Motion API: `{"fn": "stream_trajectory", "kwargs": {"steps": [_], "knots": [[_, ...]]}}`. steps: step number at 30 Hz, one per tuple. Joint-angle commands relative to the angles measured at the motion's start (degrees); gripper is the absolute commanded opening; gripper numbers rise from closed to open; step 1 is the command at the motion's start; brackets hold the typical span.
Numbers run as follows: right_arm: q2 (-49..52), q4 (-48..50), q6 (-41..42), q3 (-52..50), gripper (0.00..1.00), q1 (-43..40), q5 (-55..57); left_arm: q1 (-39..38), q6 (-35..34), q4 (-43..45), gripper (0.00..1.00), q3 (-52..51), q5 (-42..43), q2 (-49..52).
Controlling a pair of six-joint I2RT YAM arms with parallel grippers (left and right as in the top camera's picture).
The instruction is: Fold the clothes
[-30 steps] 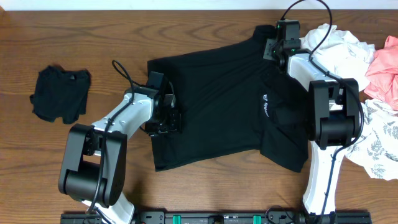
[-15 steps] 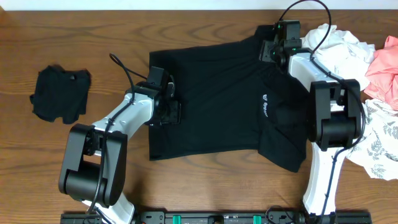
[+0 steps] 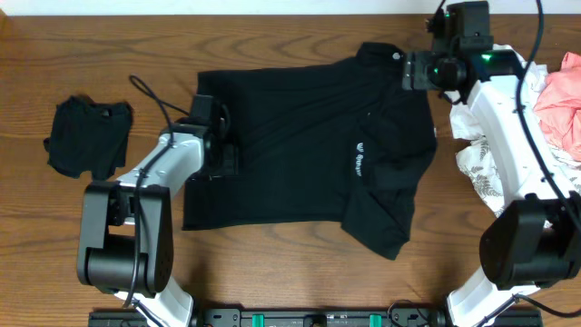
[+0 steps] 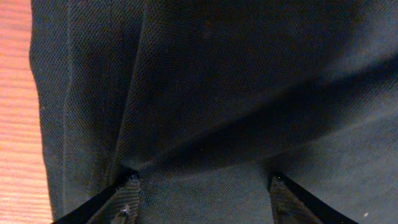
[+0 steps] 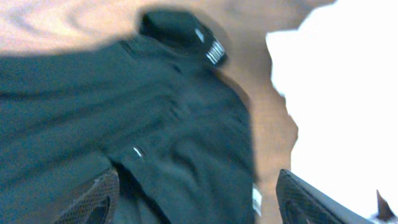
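- Overhead: black shirt [image 3: 300, 154] spread on the table [image 3: 109, 54], long axis left-right; left tool [image 3: 222, 156] over hem end, right tool [image 3: 410, 71] beside collar end
- Left wrist: tool spread wide on cloth, nothing pinched
- Right wrist: tool wide, empty; I judge the collar nearest it

Print on the black shirt [image 3: 290, 136] seems unreadably small; the pink garment [image 3: 563, 109] is cropped.
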Motion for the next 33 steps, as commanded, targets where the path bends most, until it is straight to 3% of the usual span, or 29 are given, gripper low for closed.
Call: {"fn": "stream_trajectory", "kwargs": {"steps": [1, 9, 16, 18, 22, 33], "knots": [[0.3, -5.4, -0.6, -0.1, 0.8, -0.7, 0.1, 0.7, 0.9, -0.3, 0.69, -0.8, 3.4, 1.4], [0.3, -11.1, -0.6, -0.3, 0.8, -1.4, 0.0, -1.5, 0.9, -0.3, 0.7, -0.5, 7.4, -1.3], [-0.5, -15.2, -2.4, -0.3, 0.81, -6.3, -5.5, -1.2, 0.7, -2.9, 0.75, -0.3, 7.2, -14.0], [-1.7, -17.4, -2.9, -0.3, 0.81, -8.0, -6.4, -0.5, 0.4, -4.1, 0.84, -0.3, 7.2, -17.8], [-5.4, -20.1, -3.0, -0.3, 0.81, -11.0, -6.4, 1.6, -1.2, -7.9, 0.85, -0.3, 7.2, -22.7], [-11.0, -27.3, -3.0, -4.3, 0.79, -14.2, -17.5, 4.9, -1.2, -17.0, 0.89, -1.2, 7.0, -22.3]]}}
